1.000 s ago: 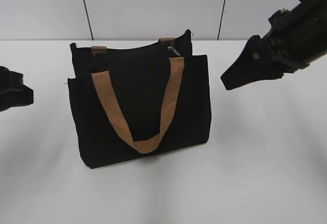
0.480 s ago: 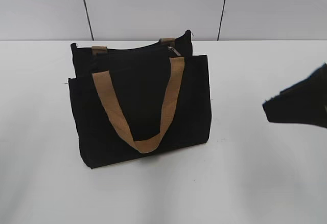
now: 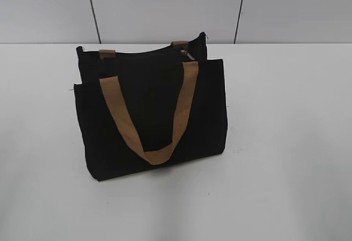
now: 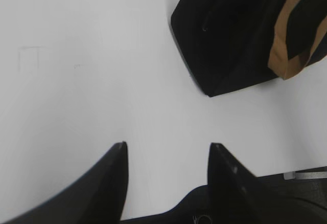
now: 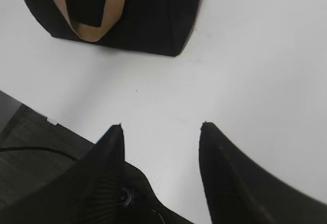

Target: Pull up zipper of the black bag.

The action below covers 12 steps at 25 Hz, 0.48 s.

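Note:
The black bag (image 3: 154, 114) stands upright on the white table, its tan strap (image 3: 148, 120) hanging down the front pocket panel. The zipper runs along its top edge, with a small silvery pull (image 3: 190, 54) near the right end. Neither arm shows in the exterior view. My left gripper (image 4: 167, 144) is open and empty over bare table; the black bag's corner (image 4: 230, 35) lies up to its right. My right gripper (image 5: 161, 125) is open and empty; the black bag's lower part (image 5: 148, 14) lies ahead at top left.
The white table (image 3: 286, 142) spreads round the bag. A grey panelled wall (image 3: 165, 4) stands behind it. The table's front edge and dark floor (image 5: 30, 142) show at the lower left of the right wrist view.
My right arm has drawn back to the right, out of the exterior view. My left gripper, at the left edge one second ago, is also gone. The bag has not moved.

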Tool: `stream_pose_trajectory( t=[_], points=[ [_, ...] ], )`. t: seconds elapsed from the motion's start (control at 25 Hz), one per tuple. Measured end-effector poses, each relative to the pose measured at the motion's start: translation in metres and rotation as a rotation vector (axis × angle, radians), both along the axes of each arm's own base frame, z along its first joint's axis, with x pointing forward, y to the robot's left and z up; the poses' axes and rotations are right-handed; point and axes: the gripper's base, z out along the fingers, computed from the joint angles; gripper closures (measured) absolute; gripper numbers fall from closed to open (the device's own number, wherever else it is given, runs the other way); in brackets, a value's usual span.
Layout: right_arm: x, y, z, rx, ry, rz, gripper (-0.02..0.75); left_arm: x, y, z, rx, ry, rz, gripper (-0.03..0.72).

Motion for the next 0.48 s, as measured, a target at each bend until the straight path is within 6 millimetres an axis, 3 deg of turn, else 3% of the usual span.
stream_pose_trajectory(
  t=[0.24,0.48],
  points=[
    [-0.042,-0.019,0.000,-0.040,-0.077,-0.113,0.365,-0.026,0.013,-0.010,-0.016,-0.099,0.007,0.307],
    [-0.072,-0.032,-0.026,-0.037,-0.158,-0.190,0.365,-0.050,0.024,-0.015,-0.063,-0.229,0.004,0.307]
  ],
)
